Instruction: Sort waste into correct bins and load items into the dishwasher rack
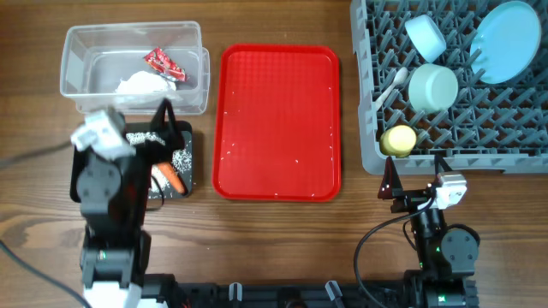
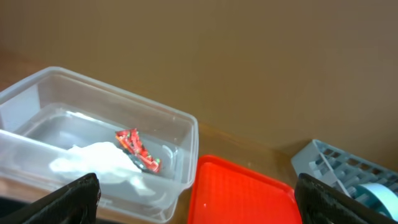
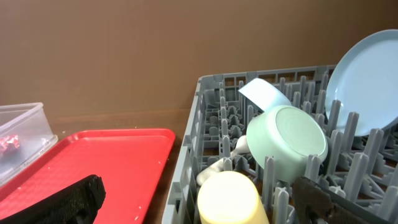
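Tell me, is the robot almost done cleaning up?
Nearly. The plate, light blue bowl, mint green bowl, yellow cup and spoon sit in the rack. The napkin and red wrapper lie in the clear tub; the carrot and rice are in the black tray. Nothing is in hand: the left gripper and right gripper are open and empty. Left over: a few white specks on the red tray.

A crumpled white napkin (image 2: 99, 163) and a small red wrapper (image 2: 137, 148) are seen side by side inside the clear tub (image 2: 124, 93), set near the bench's far edge. A red tray (image 2: 242, 193) is placed just beside it, with the grey rack (image 2: 336, 165) and a blue plate (image 2: 379, 194) beyond. The tool (image 2: 199, 199) is held with its fingers (image 2: 68, 202) wide apart.
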Controlling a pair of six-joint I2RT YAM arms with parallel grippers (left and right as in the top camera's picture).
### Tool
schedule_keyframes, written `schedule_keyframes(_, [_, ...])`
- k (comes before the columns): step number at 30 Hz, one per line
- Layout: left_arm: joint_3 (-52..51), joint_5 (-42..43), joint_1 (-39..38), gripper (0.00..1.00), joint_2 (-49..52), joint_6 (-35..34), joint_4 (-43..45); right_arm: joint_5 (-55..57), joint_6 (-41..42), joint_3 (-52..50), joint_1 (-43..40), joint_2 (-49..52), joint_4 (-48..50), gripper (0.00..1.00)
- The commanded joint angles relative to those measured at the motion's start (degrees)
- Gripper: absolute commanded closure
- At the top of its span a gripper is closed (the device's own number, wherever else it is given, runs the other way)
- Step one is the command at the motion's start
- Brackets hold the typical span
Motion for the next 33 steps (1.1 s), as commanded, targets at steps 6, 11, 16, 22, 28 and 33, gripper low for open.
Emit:
schedule_keyframes(6, [-19.3,-2.8,1.9,0.0,-26.3,0.1,3.9,-0.9,0.2,-0.1,-0.3,-0.4,0.3,0.0])
schedule_keyframes(11, [-22.9,-5.0,1.9,0.0,-30.4,0.7,4.0,-0.9,0.2,-0.1,-0.3,-0.4,0.3,0.0])
schedule_keyframes(16, [-27.1,-4.9,1.3,0.0,-34.7,2.9,3.7,-0.9,0.2,-0.1,-0.3,-0.4,0.2,0.0])
schedule_keyframes(22, [-28.4,-2.0,1.3,0.0,-36.8,3.0,-5.9,-0.9,0.2,-0.1,-0.3,-0.4,0.2,0.0])
schedule_keyframes(28, [-28.4,-0.4,1.3,0.0,-36.8,4.4,-5.6,-0.9,0.2,-0.1,-0.3,-0.4,0.3,0.0])
schedule_keyframes(33, [-28.4,-0.4,1.3,0.0,-36.8,4.4,-5.6,-0.9,0.2,-0.1,-0.3,-0.4,0.2,0.0])
